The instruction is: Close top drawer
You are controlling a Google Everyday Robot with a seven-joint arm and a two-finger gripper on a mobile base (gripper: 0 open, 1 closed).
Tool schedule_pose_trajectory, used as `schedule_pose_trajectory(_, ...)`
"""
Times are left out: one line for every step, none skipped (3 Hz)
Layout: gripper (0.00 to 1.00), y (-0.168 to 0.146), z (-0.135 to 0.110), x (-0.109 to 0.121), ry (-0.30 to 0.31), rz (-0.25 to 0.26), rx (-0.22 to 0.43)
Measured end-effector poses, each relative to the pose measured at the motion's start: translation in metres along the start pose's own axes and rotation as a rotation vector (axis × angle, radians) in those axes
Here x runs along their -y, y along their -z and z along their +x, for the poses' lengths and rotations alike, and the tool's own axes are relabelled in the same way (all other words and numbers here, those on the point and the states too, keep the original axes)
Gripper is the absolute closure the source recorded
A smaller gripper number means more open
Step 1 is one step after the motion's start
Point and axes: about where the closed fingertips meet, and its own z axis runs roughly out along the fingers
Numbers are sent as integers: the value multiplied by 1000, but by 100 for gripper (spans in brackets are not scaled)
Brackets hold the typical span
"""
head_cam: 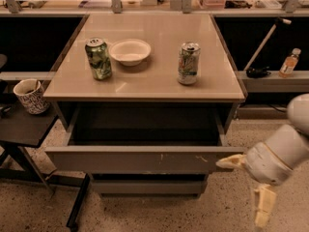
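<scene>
The top drawer (145,158) of the grey cabinet stands pulled far out. Its flat front has small pale scratch marks right of centre, and its inside is dark. My gripper (241,193) is at the lower right, just off the right end of the drawer front. Its two pale fingers are spread wide and hold nothing. The upper finger (231,162) lies at or against the right end of the drawer front; the lower one (263,208) points down towards the floor.
On the cabinet top (154,81) stand a green can (98,58), a white bowl (130,50) and a second can (188,63). A lower drawer front (149,185) sits below. A black side table (24,124) with a patterned mug (30,95) is at the left. A bottle (289,63) stands on the right shelf.
</scene>
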Motion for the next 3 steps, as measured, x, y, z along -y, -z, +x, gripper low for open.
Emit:
schedule_pose_trajectory(0, -7, -14, 10, 37, -33, -9)
schedule_pose_trajectory(0, -7, -14, 10, 36, -32, -9)
schedule_pose_trajectory(0, -17, 2, 34, -21, 0, 53)
